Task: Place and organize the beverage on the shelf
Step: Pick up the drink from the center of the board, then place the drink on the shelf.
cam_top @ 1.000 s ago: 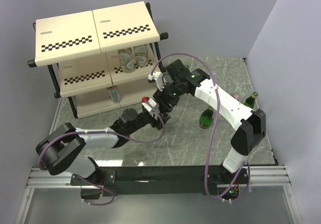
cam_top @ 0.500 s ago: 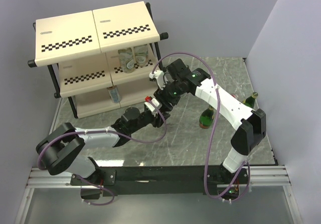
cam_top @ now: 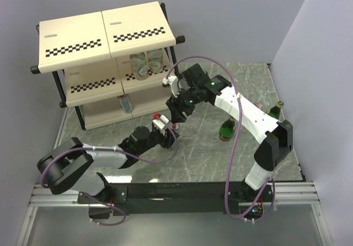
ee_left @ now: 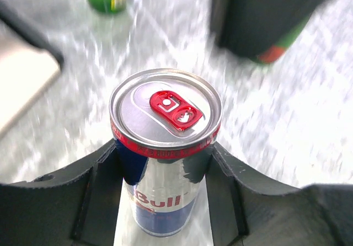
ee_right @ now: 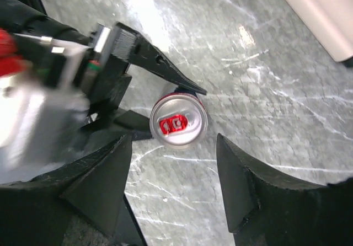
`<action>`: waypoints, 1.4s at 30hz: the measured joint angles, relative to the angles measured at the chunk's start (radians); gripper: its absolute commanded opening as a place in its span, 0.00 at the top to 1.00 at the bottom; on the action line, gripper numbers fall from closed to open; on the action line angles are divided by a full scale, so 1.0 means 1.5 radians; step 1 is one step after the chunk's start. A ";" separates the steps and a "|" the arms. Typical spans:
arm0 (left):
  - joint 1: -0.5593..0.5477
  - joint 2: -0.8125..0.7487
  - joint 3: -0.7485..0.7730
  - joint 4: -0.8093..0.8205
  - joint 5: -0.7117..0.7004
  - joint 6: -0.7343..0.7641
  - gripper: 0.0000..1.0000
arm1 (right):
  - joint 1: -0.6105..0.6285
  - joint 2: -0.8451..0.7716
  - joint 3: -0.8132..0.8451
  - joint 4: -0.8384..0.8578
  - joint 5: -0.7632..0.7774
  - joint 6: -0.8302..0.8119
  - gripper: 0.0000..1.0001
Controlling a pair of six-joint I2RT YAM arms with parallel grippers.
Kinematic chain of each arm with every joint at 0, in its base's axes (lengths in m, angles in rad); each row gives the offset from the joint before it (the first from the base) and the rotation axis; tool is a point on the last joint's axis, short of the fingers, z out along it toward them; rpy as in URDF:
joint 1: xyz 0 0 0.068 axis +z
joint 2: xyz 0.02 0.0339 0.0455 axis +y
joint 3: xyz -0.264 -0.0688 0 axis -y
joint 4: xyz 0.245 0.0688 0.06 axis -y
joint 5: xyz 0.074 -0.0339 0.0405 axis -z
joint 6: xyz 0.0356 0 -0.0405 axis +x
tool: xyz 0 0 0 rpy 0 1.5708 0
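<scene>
Logging the can [ee_left: 165, 105] first: it stood upright, long axis vertical, lid facing straight up. From the right wrist view we saw it end-on [ee_right: 178, 122], a round silver lid with a red pull tab. The left wrist view showed a red band under the rim and a blue and silver body with red lettering reading "Bull".

The left gripper [ee_left: 164, 153] reached in low from the near left. Its jaws were closed about halfway onto the can, one black finger pressed against each side of the body below the rim. We could not tell whether the can's base touched the counter [cam_top: 209, 158].

The right gripper [ee_right: 172, 141] hung directly above the can. Its jaws stood wide, with a clear gap to the lid on either side, and held nothing.

Position: the can sat over the grey marbled counter in front of the shelf [cam_top: 105, 42], off the right end of its lowest tier, though in the top view the two grippers mostly hid it.

The cream panels of the shelf's top and middle tiers each carried a checkered strip. Two clear bottles [cam_top: 146, 64] stood on the middle tier, and a second can [cam_top: 127, 102] stood upright on the tier below. Two green bottles [cam_top: 227, 129] [cam_top: 274, 111] stood on the counter well to the right.
</scene>
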 measured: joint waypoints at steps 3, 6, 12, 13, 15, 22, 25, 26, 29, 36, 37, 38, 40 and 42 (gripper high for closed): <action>0.000 -0.003 -0.017 -0.021 -0.005 -0.007 1.00 | -0.008 -0.002 0.001 0.006 -0.015 0.000 0.30; 0.000 -0.016 -0.028 -0.026 -0.010 -0.011 1.00 | -0.023 -0.011 0.001 0.007 -0.031 0.000 0.29; 0.000 -0.066 -0.049 -0.026 -0.043 -0.016 1.00 | -0.078 -0.064 -0.033 0.036 -0.074 -0.006 0.29; 0.000 -0.079 -0.056 -0.026 -0.055 -0.017 1.00 | -0.095 -0.082 -0.052 0.047 -0.089 -0.008 0.30; 0.000 -0.102 -0.069 -0.026 -0.080 -0.021 1.00 | -0.128 -0.114 -0.094 0.069 -0.116 -0.010 0.29; 0.000 -0.194 -0.126 -0.029 -0.213 -0.047 1.00 | -0.219 -0.192 -0.240 0.149 -0.207 -0.010 0.30; 0.000 -0.242 -0.156 -0.037 -0.286 -0.060 1.00 | -0.223 -0.203 -0.267 0.178 -0.233 -0.008 0.30; 0.000 -0.261 -0.163 -0.044 -0.312 -0.066 1.00 | -0.224 -0.207 -0.273 0.186 -0.241 -0.008 0.30; 0.005 -0.309 -0.172 -0.070 -0.375 -0.078 1.00 | -0.225 -0.216 -0.283 0.202 -0.256 -0.008 0.30; 0.083 -0.397 -0.172 -0.146 -0.453 -0.125 1.00 | -0.234 -0.233 -0.287 0.226 -0.284 -0.008 0.30; 0.110 -0.406 -0.172 -0.159 -0.454 -0.135 1.00 | -0.235 -0.235 -0.290 0.227 -0.286 -0.008 0.30; 0.129 -0.410 -0.172 -0.167 -0.453 -0.140 1.00 | -0.236 -0.238 -0.292 0.226 -0.289 -0.009 0.30; 0.168 -0.412 -0.172 -0.178 -0.453 -0.147 1.00 | -0.238 -0.239 -0.293 0.226 -0.295 -0.010 0.30; 0.194 -0.408 -0.172 -0.184 -0.453 -0.151 1.00 | -0.239 -0.240 -0.293 0.226 -0.302 -0.011 0.30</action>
